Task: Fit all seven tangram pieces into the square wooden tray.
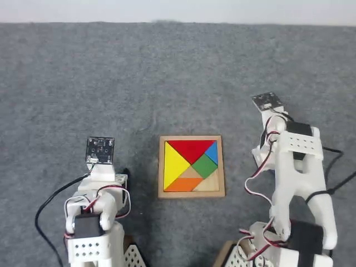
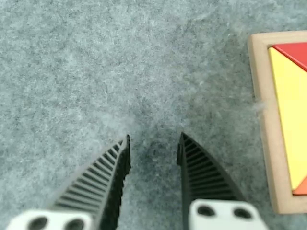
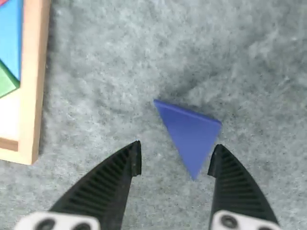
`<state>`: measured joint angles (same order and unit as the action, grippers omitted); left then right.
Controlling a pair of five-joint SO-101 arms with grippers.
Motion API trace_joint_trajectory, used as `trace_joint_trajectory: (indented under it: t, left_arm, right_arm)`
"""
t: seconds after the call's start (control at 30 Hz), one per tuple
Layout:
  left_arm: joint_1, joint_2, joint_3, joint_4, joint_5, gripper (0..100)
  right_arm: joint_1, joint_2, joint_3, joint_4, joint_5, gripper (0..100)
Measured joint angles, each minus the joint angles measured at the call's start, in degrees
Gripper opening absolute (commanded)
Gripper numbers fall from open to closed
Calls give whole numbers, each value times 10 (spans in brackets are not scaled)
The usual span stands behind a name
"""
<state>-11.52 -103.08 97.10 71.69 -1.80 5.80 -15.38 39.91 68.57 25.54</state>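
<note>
Your left fingers [image 2: 103, 182] hang spread and empty over the worktop [image 1: 111, 83] left of the tray [image 1: 192, 194]. Your right fingers [image 3: 112, 179] stand spread either side of the blue triangle [image 3: 189, 129] lying right of the tray, so this looks like the pickup: close on it, then carry it left to the tray. From above the right arm [image 1: 300, 167] hides the triangle, and whether the tray's pale patches [image 1: 208, 184] are gaps or plain pieces is unclear.

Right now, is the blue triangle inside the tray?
No, the blue triangle lies on the grey mat outside the wooden tray, between the right arm's open jaws.
</note>
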Motion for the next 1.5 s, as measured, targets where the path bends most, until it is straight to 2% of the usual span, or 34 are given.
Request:
trace_joint_trajectory:
  t: [0.1, 0.37, 0.57, 0.67, 0.83, 1.5]
  left_arm:
    - [0, 0, 0, 0, 0, 150]
    - [0, 0, 0, 0, 0, 150]
    - [0, 0, 0, 0, 0, 150]
    - [0, 0, 0, 0, 0, 150]
    - [0, 0, 0, 0, 0, 150]
    - [0, 0, 0, 0, 0, 150]
  right_arm:
    - [3, 0, 0, 0, 9, 239]
    - [5, 0, 0, -18, 129, 240]
    - [69, 19, 2, -72, 207, 241]
    - [76, 63, 2, -91, 238, 241]
    - [76, 110, 2, -98, 260, 241]
    - [66, 145, 17, -105, 309, 238]
